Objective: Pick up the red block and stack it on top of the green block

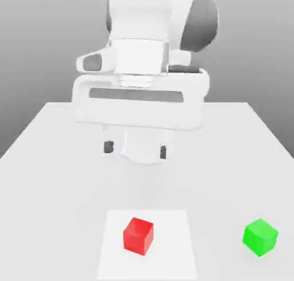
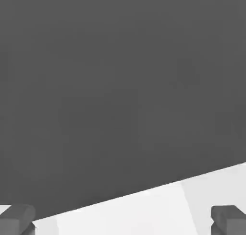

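A red block (image 1: pixel 138 235) rests on the white table (image 1: pixel 51 176), near its front edge and a little to the exterior view's left of centre. A green block (image 1: pixel 260 237) sits on the same table at the exterior view's right, well apart from the red one. My gripper (image 1: pixel 135 149) hangs above the middle of the table, behind the red block, open, with its two dark fingertips (image 1: pixel 108 147) spread wide and nothing between them. In the hand view the gripper (image 2: pixel 123 220) has its grey fingertips (image 2: pixel 17 218) at opposite corners, over the table's pale edge.
A slightly brighter square patch (image 1: pixel 166 245) marks the table surface under the red block. The arm's white body (image 1: pixel 140 73) rises over the back of the table. A grey backdrop (image 2: pixel 120 85) lies beyond the table's edge.
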### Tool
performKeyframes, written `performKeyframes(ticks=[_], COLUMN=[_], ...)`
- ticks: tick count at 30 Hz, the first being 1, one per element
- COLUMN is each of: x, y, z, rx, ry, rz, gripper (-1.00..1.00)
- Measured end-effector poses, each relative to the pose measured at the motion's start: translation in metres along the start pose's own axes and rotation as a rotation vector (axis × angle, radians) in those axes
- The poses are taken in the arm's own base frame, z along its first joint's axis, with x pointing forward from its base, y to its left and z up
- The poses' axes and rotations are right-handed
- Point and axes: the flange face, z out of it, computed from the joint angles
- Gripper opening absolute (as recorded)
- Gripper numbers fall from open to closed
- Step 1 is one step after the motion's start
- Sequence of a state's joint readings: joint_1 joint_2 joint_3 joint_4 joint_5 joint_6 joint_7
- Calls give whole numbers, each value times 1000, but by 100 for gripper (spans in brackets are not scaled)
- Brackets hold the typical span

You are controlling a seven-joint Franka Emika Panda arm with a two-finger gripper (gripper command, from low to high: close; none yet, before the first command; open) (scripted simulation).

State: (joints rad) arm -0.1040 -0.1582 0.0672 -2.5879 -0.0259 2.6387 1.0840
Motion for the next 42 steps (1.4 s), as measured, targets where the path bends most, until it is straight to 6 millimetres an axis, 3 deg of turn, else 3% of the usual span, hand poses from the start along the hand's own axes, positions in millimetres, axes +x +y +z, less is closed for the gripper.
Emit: performKeyframes(ticks=[5, 11, 12, 19, 25, 27, 30, 33, 34, 38, 39, 42], x=[-23, -37, -39, -39, -37, -79, -158, -240, -259, -280, -282, -282], y=[45, 65, 68, 68, 54, 20, -25, -53, -58, -55, -54, -54], z=[92, 163, 172, 174, 120, 110, 95, 76, 78, 119, 127, 127], rx=[-141, -176, -177, -176, -176, -169, -156, -140, -137, -133, -133, -133], ry=[-90, -113, -113, -112, -114, -125, -143, -159, -162, -164, -164, -164], rz=[85, 105, 105, 105, 88, -41, -254, -451, -492, -528, -530, -530], gripper=[0, 0, -100, -100, -100, -100, -100, -100, -100, -100, 100, 100])
